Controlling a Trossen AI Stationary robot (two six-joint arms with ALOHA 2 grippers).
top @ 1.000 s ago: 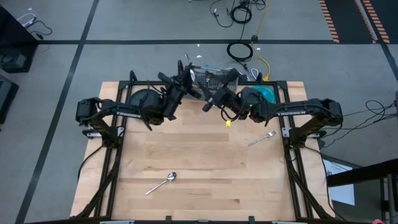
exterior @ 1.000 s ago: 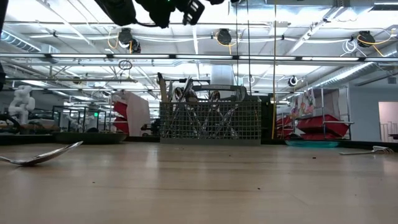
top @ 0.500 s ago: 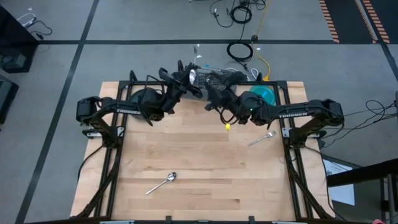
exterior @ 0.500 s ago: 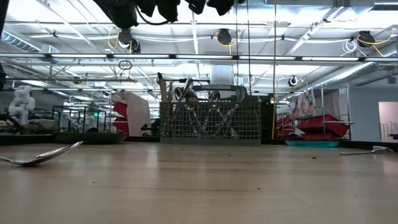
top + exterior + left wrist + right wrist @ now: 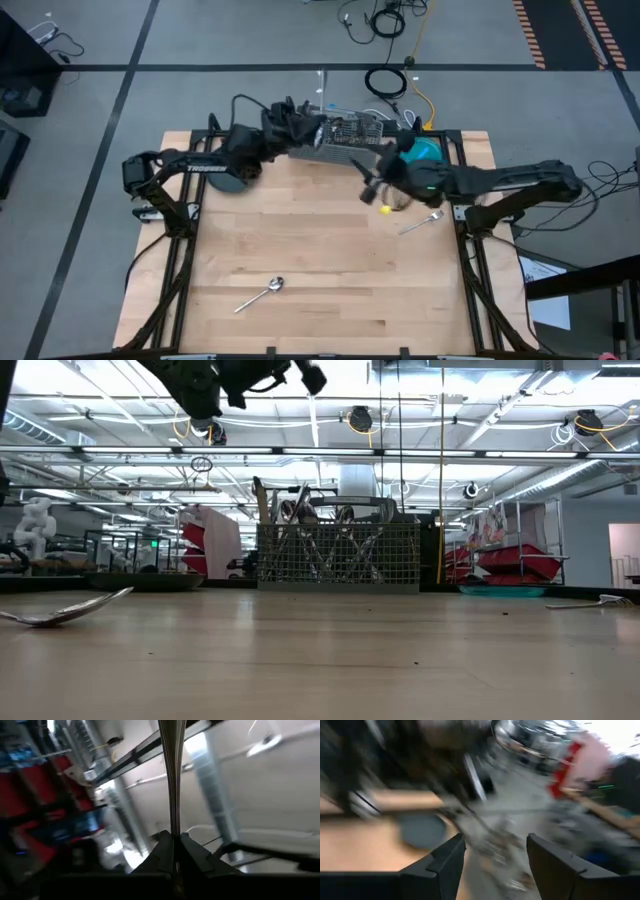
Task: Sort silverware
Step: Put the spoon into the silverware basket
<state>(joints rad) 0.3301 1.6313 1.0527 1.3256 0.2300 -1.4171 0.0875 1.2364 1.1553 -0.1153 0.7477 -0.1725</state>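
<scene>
Silverware [image 5: 338,550] in caddy [image 5: 338,565], spoon [image 5: 260,294] apart

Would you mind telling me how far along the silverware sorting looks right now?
Barely begun: many pieces still stand in the wire caddy at the table's far edge. In hand: the left gripper, jaws shut, holds a slim utensil up high near the caddy. The right gripper, jaws apart and empty, is over the table near the fork. Left: a spoon and a fork lie loose on the table.

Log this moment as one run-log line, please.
left tool: shut on utensil, above caddy | right tool: open, empty | loose on table: spoon, fork
</scene>
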